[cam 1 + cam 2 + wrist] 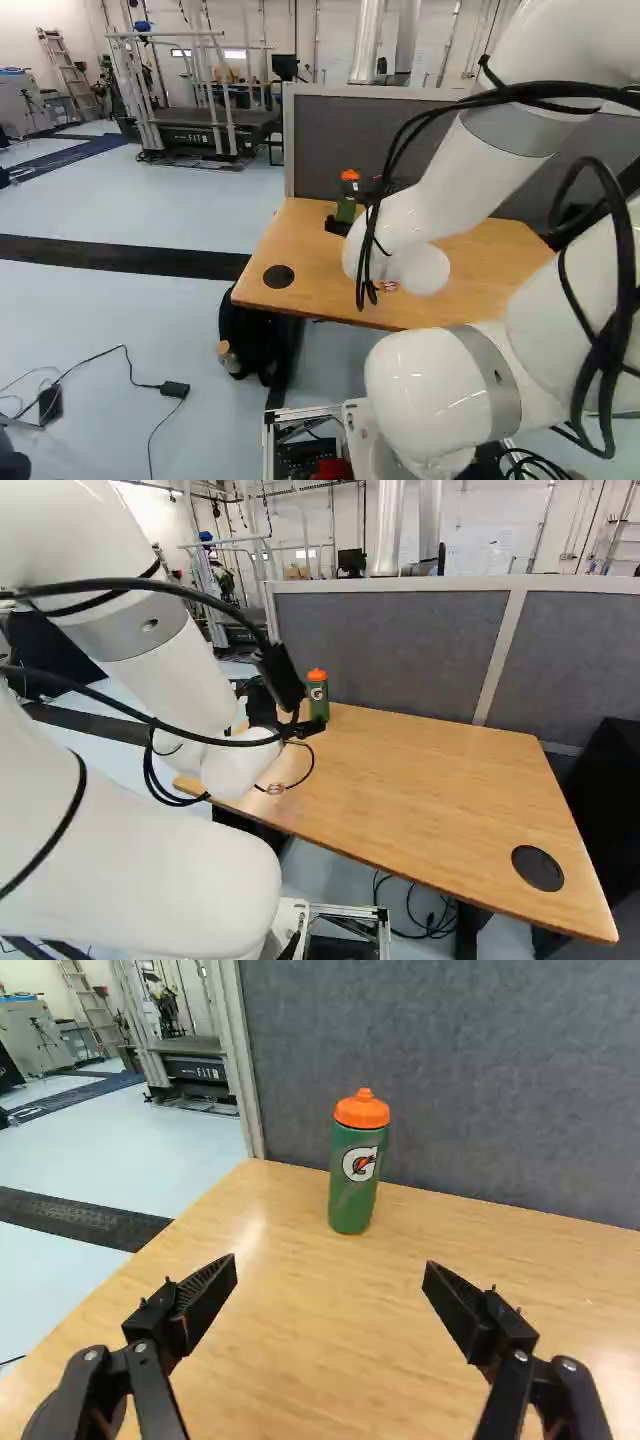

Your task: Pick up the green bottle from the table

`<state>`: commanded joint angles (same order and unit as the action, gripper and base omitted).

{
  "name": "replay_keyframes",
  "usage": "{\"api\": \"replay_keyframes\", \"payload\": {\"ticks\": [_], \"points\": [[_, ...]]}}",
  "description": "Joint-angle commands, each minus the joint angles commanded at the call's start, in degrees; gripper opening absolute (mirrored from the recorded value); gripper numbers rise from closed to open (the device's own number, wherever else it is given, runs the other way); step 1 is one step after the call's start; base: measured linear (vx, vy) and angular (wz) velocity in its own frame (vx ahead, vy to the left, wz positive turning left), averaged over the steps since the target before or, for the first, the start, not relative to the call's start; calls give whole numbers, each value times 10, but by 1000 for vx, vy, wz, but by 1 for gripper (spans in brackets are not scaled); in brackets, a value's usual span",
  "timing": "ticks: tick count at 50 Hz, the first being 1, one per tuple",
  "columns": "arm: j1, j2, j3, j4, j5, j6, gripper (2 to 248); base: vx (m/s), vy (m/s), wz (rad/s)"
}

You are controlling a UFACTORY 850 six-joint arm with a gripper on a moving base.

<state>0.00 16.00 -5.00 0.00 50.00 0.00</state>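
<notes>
Wrist view: black two-finger gripper (pixel 331 1273) with jaws spread wide, green bottle with orange lid (pixel 357 1165) upright ahead, ungripped, on wooden table (pixel 300 1360).

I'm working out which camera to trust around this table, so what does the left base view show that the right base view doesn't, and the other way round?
Only the left base view shows the black disc near the left end of the wooden table and the small black power adapter on the floor.

Only the right base view shows the other black disc, near the table's right end, and loose black cables on the floor.

Both show the green bottle with its orange lid, the table, the grey partition and the white arm.
</notes>
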Motion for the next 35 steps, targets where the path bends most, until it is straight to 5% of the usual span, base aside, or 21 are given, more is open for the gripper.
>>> {"api": "replay_keyframes", "payload": {"ticks": [35], "points": [[-3, -8, -7, 0, 0, 0, 247, 25, -6, 0]]}}
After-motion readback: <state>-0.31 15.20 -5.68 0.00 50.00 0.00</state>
